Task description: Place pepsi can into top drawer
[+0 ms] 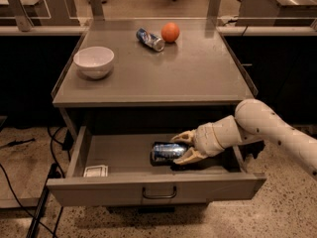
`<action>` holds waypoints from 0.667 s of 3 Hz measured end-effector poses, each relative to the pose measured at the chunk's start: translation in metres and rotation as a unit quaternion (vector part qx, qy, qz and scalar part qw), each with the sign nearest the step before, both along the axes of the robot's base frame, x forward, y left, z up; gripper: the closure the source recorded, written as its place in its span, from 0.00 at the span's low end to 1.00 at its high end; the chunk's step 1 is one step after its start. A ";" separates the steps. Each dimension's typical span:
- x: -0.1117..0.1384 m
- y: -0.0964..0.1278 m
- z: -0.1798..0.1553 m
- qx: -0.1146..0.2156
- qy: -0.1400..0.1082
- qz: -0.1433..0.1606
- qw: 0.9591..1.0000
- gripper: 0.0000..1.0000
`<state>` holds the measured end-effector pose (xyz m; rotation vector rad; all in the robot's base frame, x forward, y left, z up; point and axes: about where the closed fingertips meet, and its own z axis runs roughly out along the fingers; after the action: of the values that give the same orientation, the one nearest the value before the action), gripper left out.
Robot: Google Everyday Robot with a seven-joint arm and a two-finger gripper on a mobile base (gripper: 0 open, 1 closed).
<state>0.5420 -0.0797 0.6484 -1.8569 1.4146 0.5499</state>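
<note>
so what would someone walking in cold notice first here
The white arm's two-finger gripper sits inside the open grey metal top drawer, shut around a stout dark-blue pepsi can lying on its side on the drawer floor. Next, on the grey tabletop above: a round orange beside a slim blue-white can at the back, and a white bowl at the left.

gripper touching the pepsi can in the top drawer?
Touching. Camera view shows the gripper inside the top drawer, its fingers pressed on both sides of the pepsi can, no gap.
</note>
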 end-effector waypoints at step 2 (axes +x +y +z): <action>0.004 0.005 -0.019 -0.003 0.012 0.000 1.000 0.97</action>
<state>0.5456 -0.0745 0.6295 -1.8610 1.4346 0.5703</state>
